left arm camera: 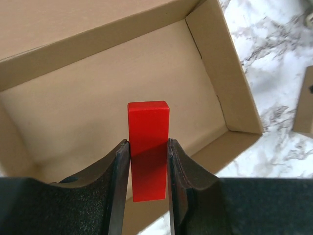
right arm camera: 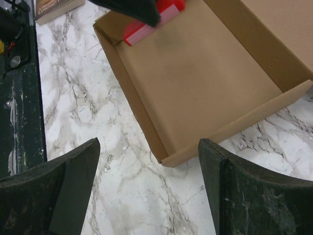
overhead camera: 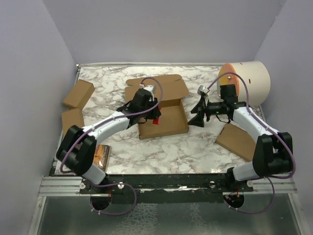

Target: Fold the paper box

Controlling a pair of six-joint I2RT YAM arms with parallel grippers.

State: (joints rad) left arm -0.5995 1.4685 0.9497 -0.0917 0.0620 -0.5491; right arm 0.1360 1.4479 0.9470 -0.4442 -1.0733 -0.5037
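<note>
Paper box [overhead camera: 172, 122] open; wrist view: left pincer [left arm camera: 148, 144] clamps red block [left arm camera: 148, 120].

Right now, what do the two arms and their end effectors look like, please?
Both the left arm and the right arm have white links with bulky black joints. A purple cable loops along each. The left end effector and the right end effector each have two thick, matte black fingers. No markings are visible.

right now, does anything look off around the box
One thing: the left gripper is shut on a red block, held over the open tray of the paper box. A folding job hardly needs a block. Nothing looks torn.
</note>
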